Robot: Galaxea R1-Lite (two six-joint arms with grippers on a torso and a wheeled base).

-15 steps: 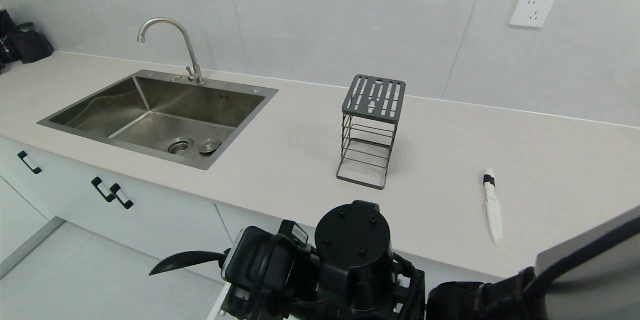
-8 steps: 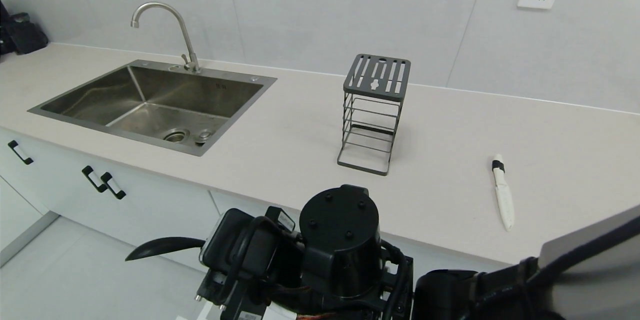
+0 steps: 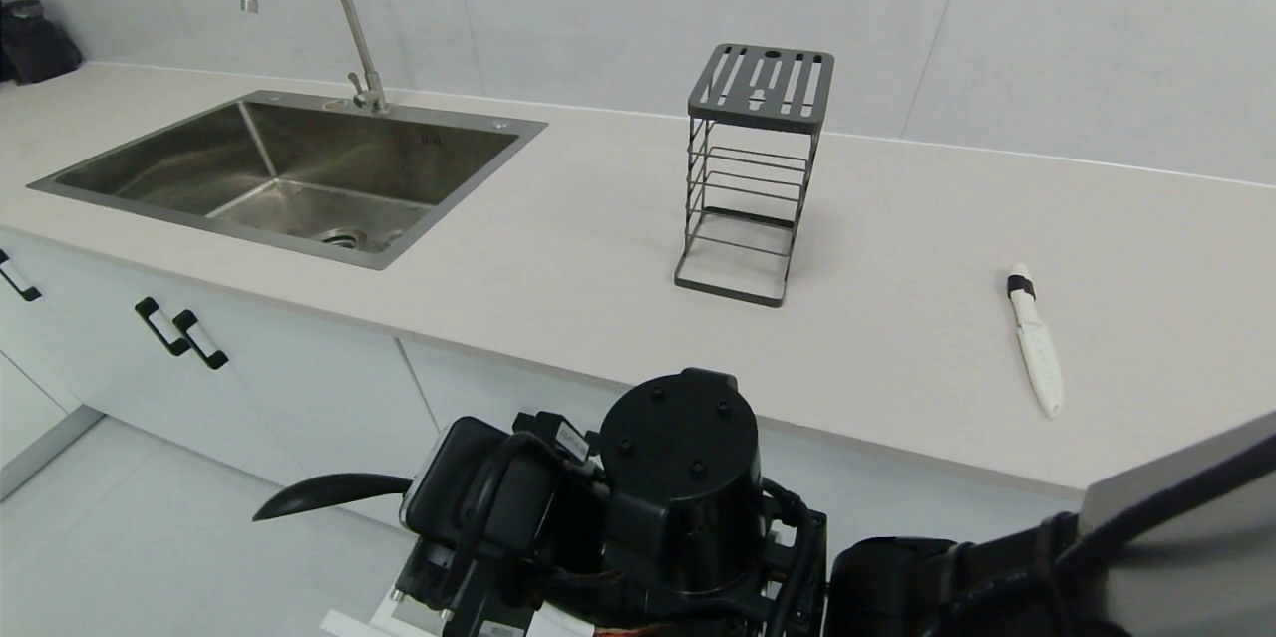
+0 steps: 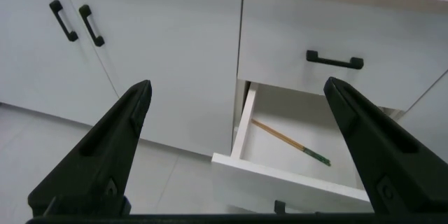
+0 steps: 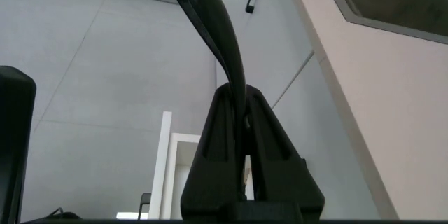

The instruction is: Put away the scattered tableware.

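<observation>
Head view. On worktop (image 3: 558, 278): sink (image 3: 150, 180) with tap (image 3: 349, 19) at the left, rack (image 3: 753, 173) upright near the middle, knife (image 3: 1034, 338) flat well to the right of rack, apart from it. About knife: white, dark band near far end, pointed end toward front edge. About spoon (image 3: 329, 494): black, held lower than worktop and out in front of the cabinets, bowl pointing left, handle running into dark arm hardware; touches nothing on worktop.

Left wrist view. State of left end effector (image 4: 238, 87): released, fingers (image 4: 119, 140) spread wide, nothing between them. Hangs above open lower drawer (image 4: 241, 129), the one beneath a closed drawer. In drawer: one chopstick (image 4: 287, 140), lying diagonally on the bottom. Beside drawer: closed cabinet doors with black handles (image 4: 77, 22).

Right wrist view. State of right end effector (image 5: 238, 94): clenched, grasping spoon by its handle. Bowl of spoon juts out past the fingertips, tilted. Beyond: floor (image 5: 105, 63), cabinet fronts, worktop edge and a corner of sink.
</observation>
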